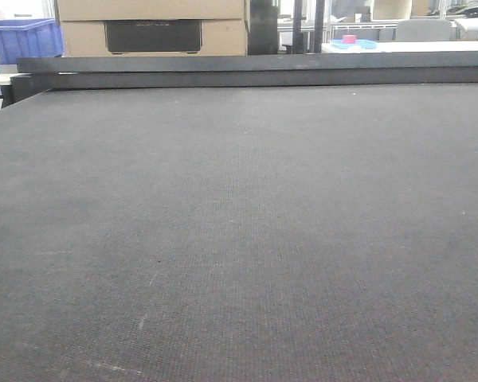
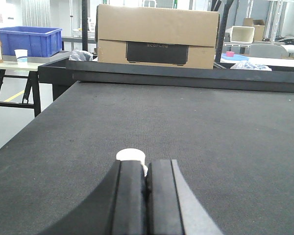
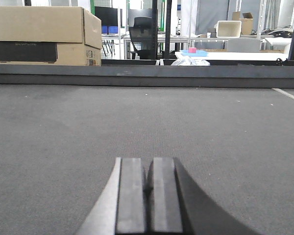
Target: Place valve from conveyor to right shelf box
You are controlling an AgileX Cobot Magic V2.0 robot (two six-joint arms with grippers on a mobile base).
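Note:
The conveyor (image 1: 239, 231) is a wide dark grey woven belt with a black rail along its far edge, and it fills the front view. In the left wrist view a small white round-topped part (image 2: 131, 154), possibly the valve, shows just past my left gripper (image 2: 146, 169), mostly hidden by the fingers. The left jaws stand together, with a sliver of white in the slit at their tips. I cannot tell whether they touch it. My right gripper (image 3: 148, 169) is shut and empty, low over bare belt (image 3: 147, 117). Neither gripper shows in the front view.
A cardboard box (image 2: 157, 36) stands behind the belt's far rail (image 1: 255, 72). A blue crate (image 2: 32, 40) sits on a side table at the far left. A white table with a blue tray (image 3: 193, 52) lies beyond on the right.

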